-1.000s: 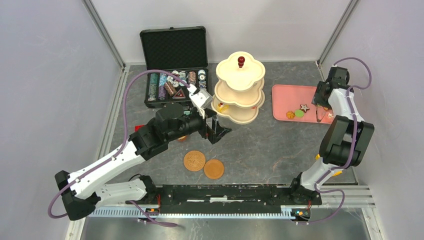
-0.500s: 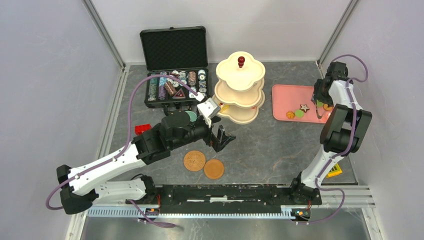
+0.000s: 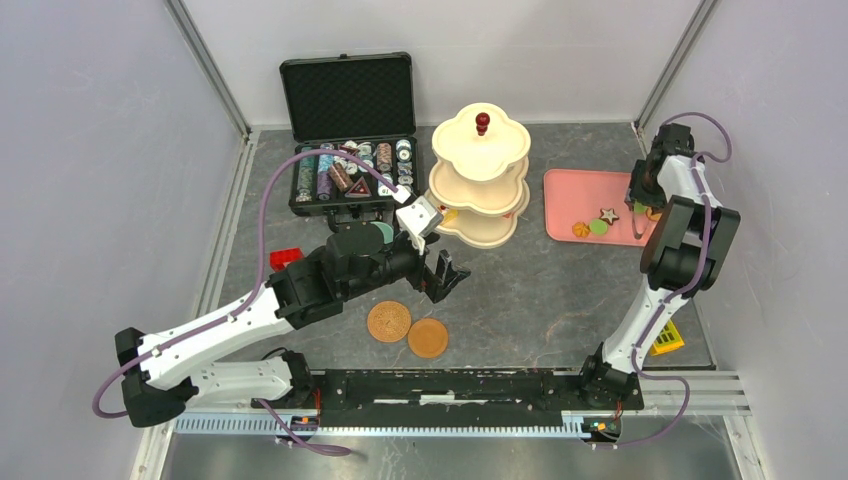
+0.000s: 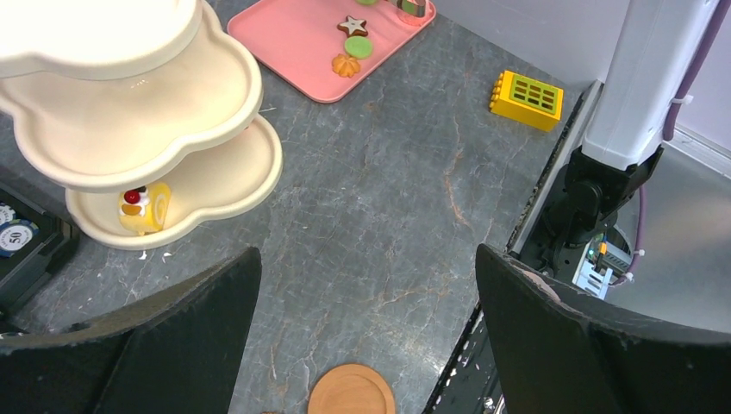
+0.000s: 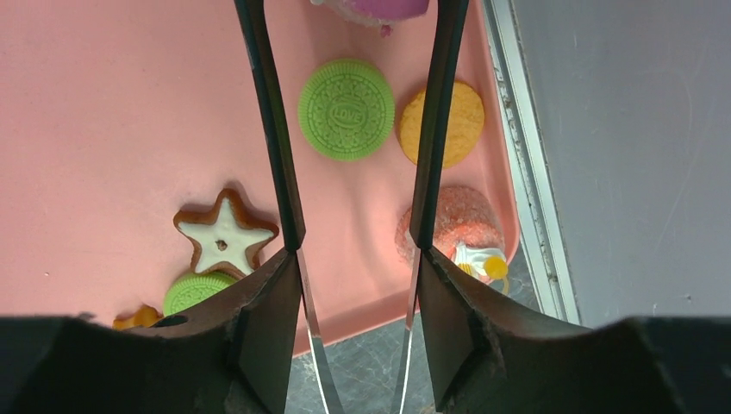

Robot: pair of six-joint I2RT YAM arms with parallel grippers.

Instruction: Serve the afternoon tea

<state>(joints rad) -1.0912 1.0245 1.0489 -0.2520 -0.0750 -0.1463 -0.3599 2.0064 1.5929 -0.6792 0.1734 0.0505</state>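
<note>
Setting: robot test cell, not a home. Plain grey walls (image 3: 90, 150) enclosed a grey table (image 3: 540, 290); aluminium rail (image 3: 450, 425) ran along its near edge.

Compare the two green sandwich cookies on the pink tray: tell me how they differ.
In the right wrist view, the far green cookie lies fully exposed between the tongs' arms, its stamped face and ridged edge clear. The near green cookie is partly hidden by the gripper body and sits right beside the star cookie. The far one lies next to an orange round cookie instead. Both are round, light green and flat on the pink tray.
</note>
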